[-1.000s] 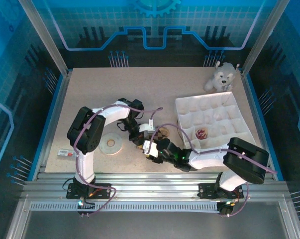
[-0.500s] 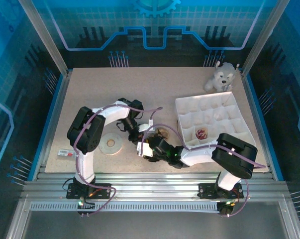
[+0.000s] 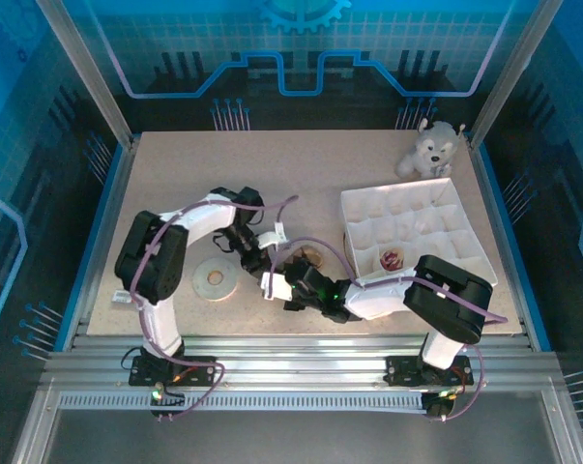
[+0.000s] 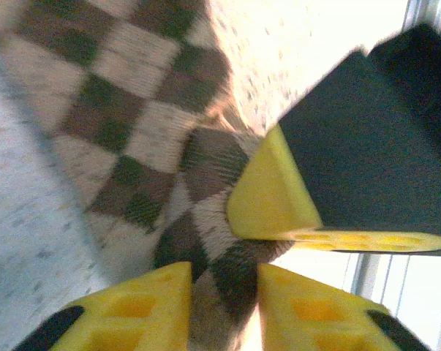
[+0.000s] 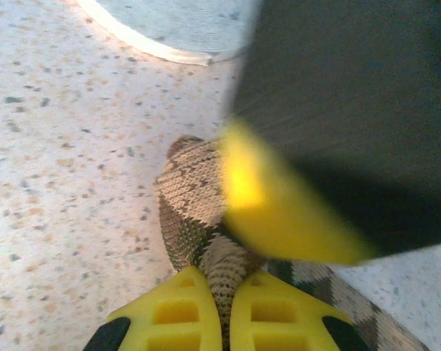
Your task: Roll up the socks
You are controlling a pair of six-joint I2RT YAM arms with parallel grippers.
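Note:
The brown-and-tan argyle sock [image 4: 132, 110] lies on the speckled table, drawn out between both grippers. My left gripper [image 4: 224, 274] is opening around one end of it, with fabric between the yellow fingers. My right gripper [image 5: 226, 281] is shut on a bunched part of the argyle sock [image 5: 194, 197]. Each wrist view has the other gripper's yellow finger close above the cloth. From above, the left gripper [image 3: 260, 256] and right gripper [image 3: 276, 286] meet at the argyle sock [image 3: 306, 254]. The red-trimmed sock [image 3: 393, 258] sits bundled in a tray compartment.
A white compartment tray [image 3: 412, 208] stands at the right, with a grey-white plush dog [image 3: 431, 147] behind it. A white tape roll [image 3: 214, 280] lies just left of the grippers, and a small label card [image 3: 125, 295] lies near the left edge.
Both grippers have shifted left with the argyle sock between them. The left arm's elbow swung left and the right arm stretched further across the table.

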